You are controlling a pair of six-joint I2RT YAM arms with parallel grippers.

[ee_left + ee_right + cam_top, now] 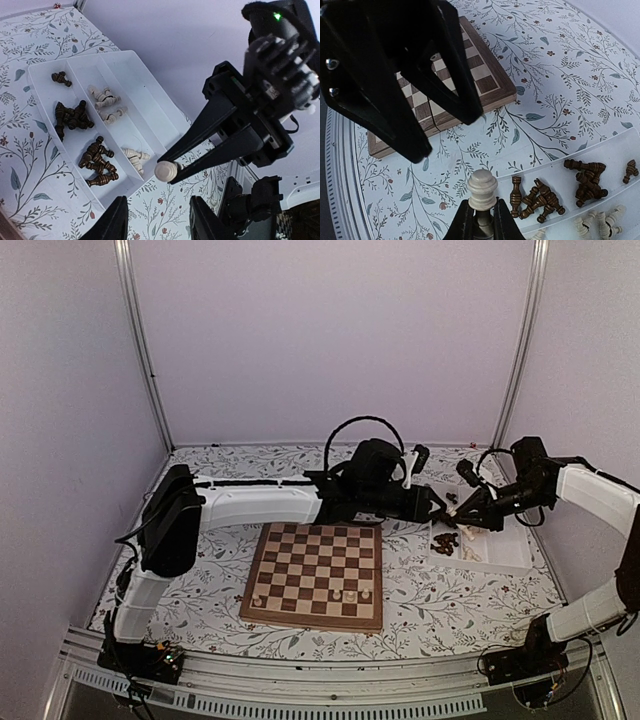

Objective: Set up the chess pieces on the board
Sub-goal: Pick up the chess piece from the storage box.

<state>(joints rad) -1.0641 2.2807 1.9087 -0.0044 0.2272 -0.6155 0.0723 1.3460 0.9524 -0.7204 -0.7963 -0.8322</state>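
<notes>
Four or so pale chessmen (350, 595) stand on the near row of the board (310, 552). The rest of the squares look bare, so the setup is barely started. The board lies flat on the floral table cover (200, 610), beside the white tray (510, 550) but not touching it. The tray still holds loose heaps lying on their sides: dark pieces (72, 116) in one compartment, pale pieces (107, 102) in the next. The right gripper (482, 206) is over the tray's board-side end, jaws clamped on the stem of one pale chess piece (481, 187). It looks like a pawn, head up and lifted free of the tray. The left gripper (159, 206) is just beside it, facing it with jaws partly open and nothing between them. Risks, as I judge them:
- The two tools are very close, and the left arm lies across the way from tray to board, so a straight carry could clip it.
- If this is a handover, a slightly off closure would flick the piece out.
- The hold is a thin pinch below the head, so a bump or a quick turn could twist the piece loose.
- At set-down the wide fingers could topple the pieces already standing.

No readable brands, labels or writing anywhere; the only marker is a green LED (276, 16) lit on the right wrist.
</notes>
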